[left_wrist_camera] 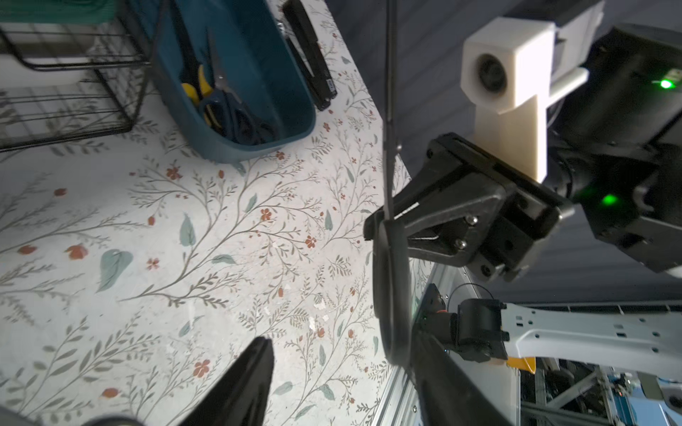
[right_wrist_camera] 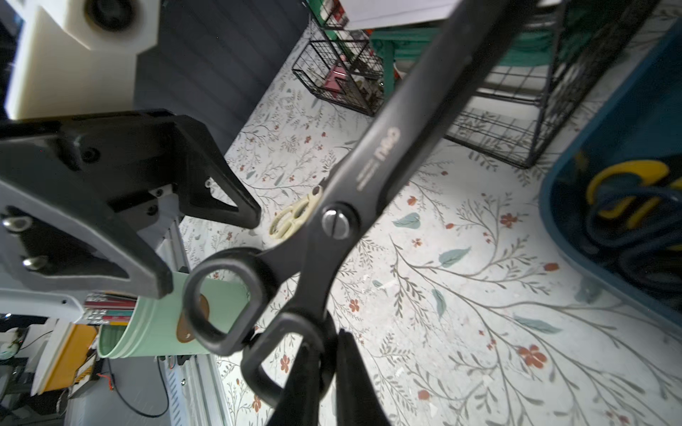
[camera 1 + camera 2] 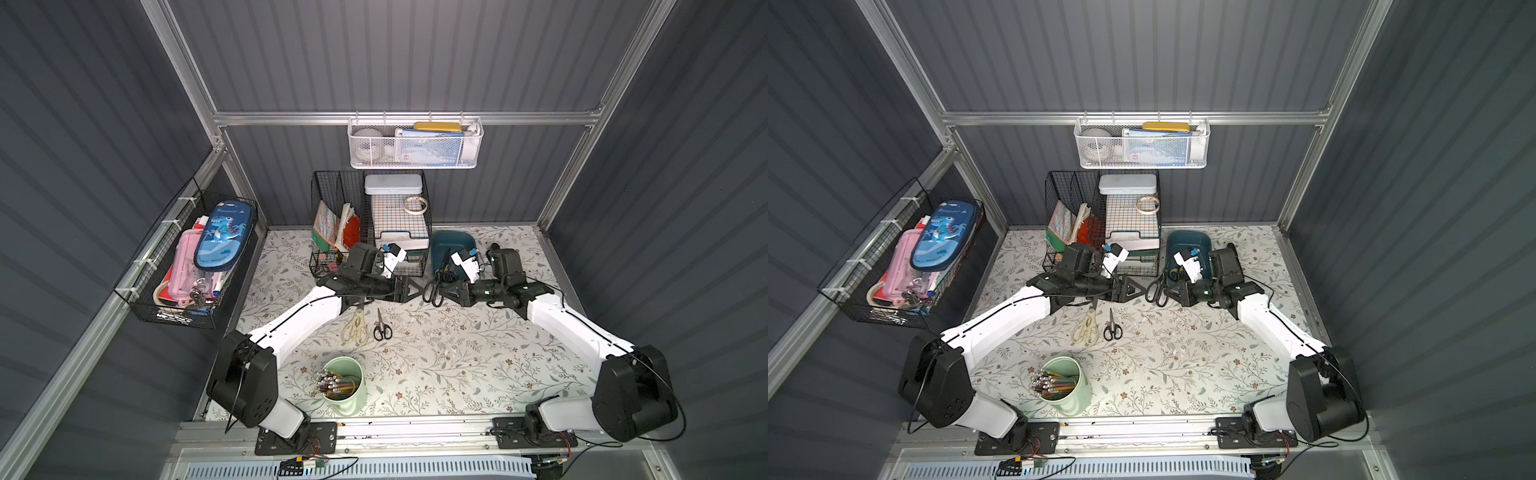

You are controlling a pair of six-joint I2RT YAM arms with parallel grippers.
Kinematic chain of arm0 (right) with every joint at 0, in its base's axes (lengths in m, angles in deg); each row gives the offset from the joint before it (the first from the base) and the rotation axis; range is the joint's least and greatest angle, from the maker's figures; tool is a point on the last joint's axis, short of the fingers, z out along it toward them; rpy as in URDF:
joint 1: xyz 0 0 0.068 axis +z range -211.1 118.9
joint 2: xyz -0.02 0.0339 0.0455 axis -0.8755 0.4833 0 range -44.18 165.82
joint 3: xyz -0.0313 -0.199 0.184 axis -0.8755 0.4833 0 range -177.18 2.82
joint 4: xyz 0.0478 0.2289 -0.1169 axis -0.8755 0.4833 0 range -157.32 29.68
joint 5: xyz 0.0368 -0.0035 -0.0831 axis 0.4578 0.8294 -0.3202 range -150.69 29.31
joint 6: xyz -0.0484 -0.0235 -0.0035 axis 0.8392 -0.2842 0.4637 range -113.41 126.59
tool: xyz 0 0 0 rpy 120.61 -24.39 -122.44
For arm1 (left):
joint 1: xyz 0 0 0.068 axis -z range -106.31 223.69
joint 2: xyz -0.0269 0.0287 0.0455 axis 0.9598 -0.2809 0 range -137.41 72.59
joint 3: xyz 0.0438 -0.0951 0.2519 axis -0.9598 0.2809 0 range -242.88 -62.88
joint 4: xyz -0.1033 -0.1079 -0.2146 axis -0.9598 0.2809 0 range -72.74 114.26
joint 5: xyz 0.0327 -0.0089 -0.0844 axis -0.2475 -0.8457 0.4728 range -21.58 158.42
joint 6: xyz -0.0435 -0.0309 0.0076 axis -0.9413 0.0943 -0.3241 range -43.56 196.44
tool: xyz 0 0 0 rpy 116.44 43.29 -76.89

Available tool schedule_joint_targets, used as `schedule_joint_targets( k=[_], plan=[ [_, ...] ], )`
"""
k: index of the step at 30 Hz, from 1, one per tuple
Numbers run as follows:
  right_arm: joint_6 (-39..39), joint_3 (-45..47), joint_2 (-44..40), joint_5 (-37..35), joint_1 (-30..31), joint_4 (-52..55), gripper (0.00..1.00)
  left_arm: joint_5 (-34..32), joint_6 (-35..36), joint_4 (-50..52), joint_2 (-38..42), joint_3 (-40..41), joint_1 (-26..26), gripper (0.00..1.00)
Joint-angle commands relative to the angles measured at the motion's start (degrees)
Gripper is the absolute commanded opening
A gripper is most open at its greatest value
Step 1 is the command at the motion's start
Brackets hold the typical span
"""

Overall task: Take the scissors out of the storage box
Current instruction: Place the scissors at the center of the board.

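**Long black pair in the air, pinched by one handle loop**

Toward the near middle of the worktop (image 3: pixel 457 353), a cream-handled pair (image 3: pixel 355 328) and a small black pair (image 3: pixel 381 328) lie flat side by side, out of the box.

Farther back, the right gripper (image 2: pixel 326 369) is closed on one handle loop of the long black scissors (image 2: pixel 372 158) and holds them clear of the worktop, just in front of the storage box (image 3: pixel 455 243). The left gripper (image 1: pixel 341 343) stands wide open just beside the handles, holding nothing.

These look like stiff, smooth steel and blade-heavy. Held by one loop they may swing or gape, so a grip by the pivot screw would likely be steadier.

In the box at the far edge, the yellow-handled pair (image 1: pixel 201 85) and the dark-blue pair (image 1: pixel 228 107) lie overlapped. Their loops would probably snag.
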Motion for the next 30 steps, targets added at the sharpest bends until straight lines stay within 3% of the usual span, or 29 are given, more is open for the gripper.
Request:
schedule_joint_targets(
  k=[1, 6, 9, 15, 30],
  plan=[
    [2.0, -3.5, 2.7, -8.8, 3.5, 5.8, 0.00, -7.9, 1.4, 6.1, 3.5, -2.6, -1.1, 0.68],
    [0.6, -9.5, 9.3, -17.8, 11.1, 13.6, 0.00, -23.6, 1.0, 13.2, 6.0, -5.0, -4.6, 0.73],
    [-0.6, -11.4, 13.3, -22.0, 16.0, 16.5, 0.00, -29.3, 0.7, 17.0, 7.1, -5.9, -6.9, 0.75],
    [-4.2, -13.0, 20.6, -23.9, 20.9, 16.8, 0.00, -31.3, 1.0, 18.3, 7.3, -4.9, -8.6, 0.75],
    [-0.7, -24.1, 34.0, -25.6, 21.0, 26.9, 0.00, -31.2, 1.1, 17.0, 5.8, -3.3, -9.0, 0.74]
  ],
)
